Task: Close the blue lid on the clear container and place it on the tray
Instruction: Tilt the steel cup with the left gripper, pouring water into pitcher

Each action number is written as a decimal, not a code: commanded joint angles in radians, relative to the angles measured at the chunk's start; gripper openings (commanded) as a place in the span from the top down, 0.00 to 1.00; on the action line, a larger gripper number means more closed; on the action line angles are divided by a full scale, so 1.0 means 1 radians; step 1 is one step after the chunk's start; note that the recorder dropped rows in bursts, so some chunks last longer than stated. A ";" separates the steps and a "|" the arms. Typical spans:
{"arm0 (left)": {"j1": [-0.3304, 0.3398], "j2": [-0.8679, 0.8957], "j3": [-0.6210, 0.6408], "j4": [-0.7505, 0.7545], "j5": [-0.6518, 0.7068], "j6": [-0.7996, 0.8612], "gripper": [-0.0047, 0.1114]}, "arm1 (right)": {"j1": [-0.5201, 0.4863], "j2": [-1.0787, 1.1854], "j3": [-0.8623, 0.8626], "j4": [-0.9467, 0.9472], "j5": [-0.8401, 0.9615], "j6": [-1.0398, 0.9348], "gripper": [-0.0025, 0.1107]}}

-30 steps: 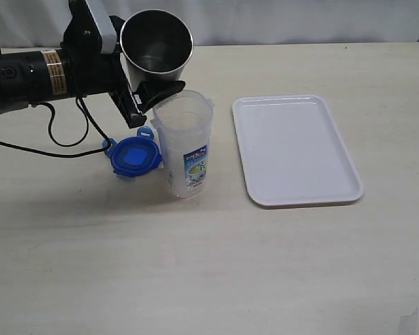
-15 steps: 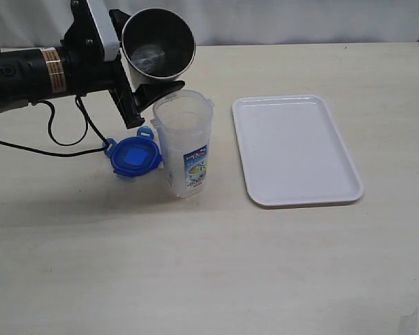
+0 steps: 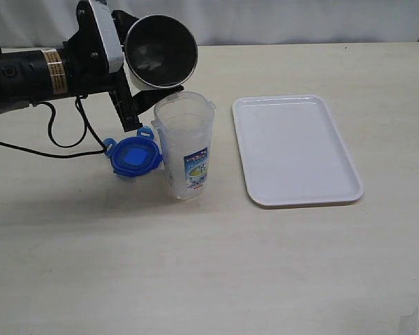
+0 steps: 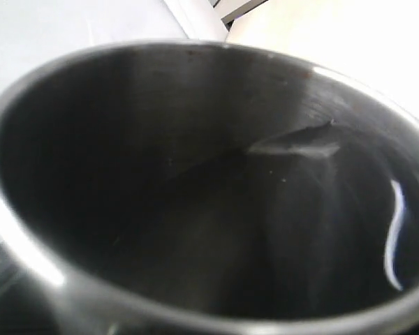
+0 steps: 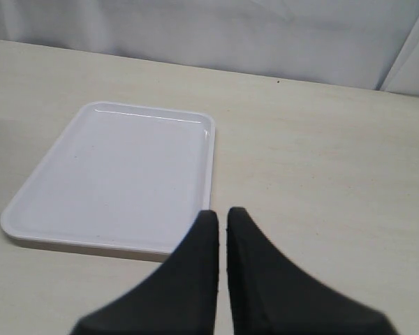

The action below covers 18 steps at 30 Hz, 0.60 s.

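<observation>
The clear container (image 3: 186, 146) stands upright and uncovered on the table, its printed label facing front. The blue lid (image 3: 134, 155) lies flat on the table just left of it, touching or almost touching its base. The white tray (image 3: 297, 150) lies to the right with nothing on it. My left gripper (image 3: 145, 70) is shut on a grey metal cup (image 3: 160, 52), held tilted above the container's mouth. That cup (image 4: 209, 209) fills the left wrist view and hides the fingers. My right gripper (image 5: 221, 216) is shut on nothing, hovering near the tray (image 5: 112, 174); it is outside the exterior view.
A black cable (image 3: 63, 139) loops over the table left of the lid. A pale curtain (image 3: 300, 21) runs along the table's far edge. Bare tabletop (image 3: 209, 272) stretches in front of the container and tray.
The left gripper has tipped the metal cup further and shifted it slightly right and down over the container. Lid, container and tray have not moved.
</observation>
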 commanded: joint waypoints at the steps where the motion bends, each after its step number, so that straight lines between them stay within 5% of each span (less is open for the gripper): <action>1: -0.002 -0.019 -0.008 -0.025 -0.059 0.034 0.96 | -0.002 -0.004 0.001 0.003 0.001 0.002 0.94; 18: -0.002 -0.019 -0.008 -0.030 -0.131 0.155 0.96 | -0.002 -0.004 0.001 0.003 0.001 0.002 0.94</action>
